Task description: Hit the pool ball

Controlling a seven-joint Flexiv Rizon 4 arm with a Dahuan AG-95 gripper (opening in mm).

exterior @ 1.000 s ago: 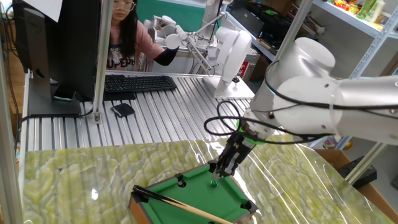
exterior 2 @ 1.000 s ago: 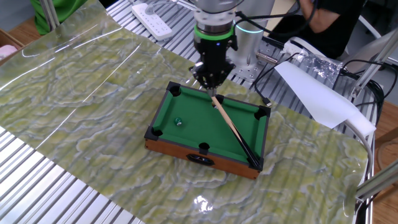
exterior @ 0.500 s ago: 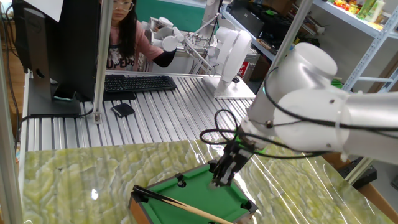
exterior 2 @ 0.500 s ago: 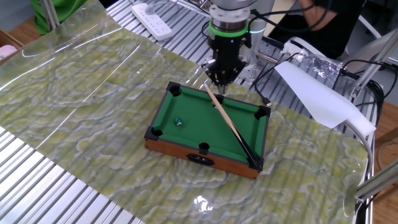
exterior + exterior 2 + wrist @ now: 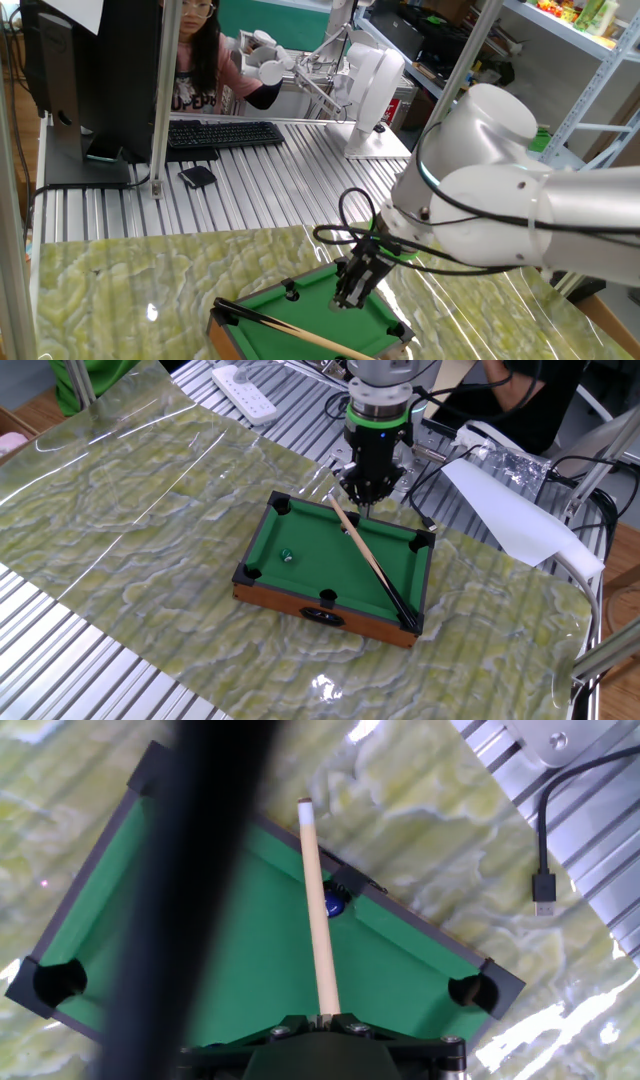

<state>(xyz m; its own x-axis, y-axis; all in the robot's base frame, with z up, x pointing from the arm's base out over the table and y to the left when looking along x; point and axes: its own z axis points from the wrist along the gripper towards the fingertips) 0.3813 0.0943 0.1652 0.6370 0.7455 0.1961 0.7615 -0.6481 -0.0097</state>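
1. We see a small toy pool table (image 5: 300, 603) with green felt and a wooden frame, sitting on a green marbled mat (image 5: 130, 510) that covers a ribbed metal bench.
2. Our arm reaches down from above, and its gripper (image 5: 366, 501) hangs over the far rail of the table, pointing almost straight down.
3. The gripper is shut and empty near the thin end of a long wooden cue stick (image 5: 372, 567), which slants across the felt to the near right corner, where its dark butt rests on the rail.
4. In the hand view the cue stick (image 5: 317, 920) runs out from beneath the fingers, its white tip reaching past the table's rail and over the mat.
5. The pool ball (image 5: 286, 555), tiny and glossy green, lies on the felt near the left side of the table, well apart from the cue stick and the gripper.
6. Black pocket fittings (image 5: 281, 506) mark the corners and the middles of the long rails.
7. Beyond the bench a person (image 5: 196, 60) sits near a black keyboard (image 5: 222, 133).
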